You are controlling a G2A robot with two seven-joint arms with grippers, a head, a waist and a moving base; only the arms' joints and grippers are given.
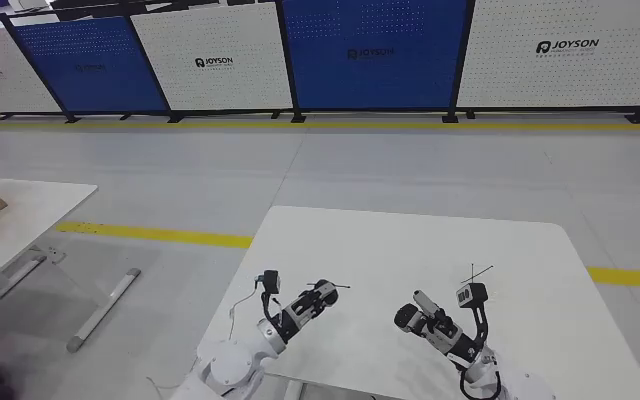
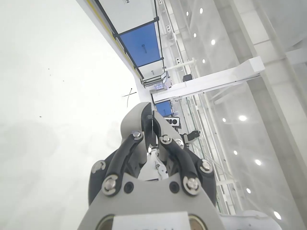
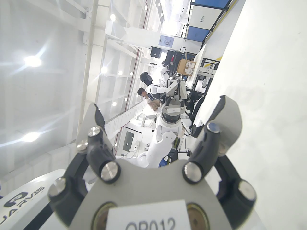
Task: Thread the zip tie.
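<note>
- Left gripper (image 2: 150, 111) clenched on a thin black zip tie (image 2: 152, 126), long axis across the fingers; in the top view its free end points toward the right arm.
- Right gripper (image 3: 159, 102) released, holding nothing, facing the left gripper.
- Crossed zip ties (image 1: 478, 272) lie flat in an X on the table (image 1: 400, 240), well inside its edges.

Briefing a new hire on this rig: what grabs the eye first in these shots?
The left gripper is shut on a thin black zip tie, near the left front of the white table. Two crossed zip ties lie on the table close by the right gripper, which is open and empty.
</note>
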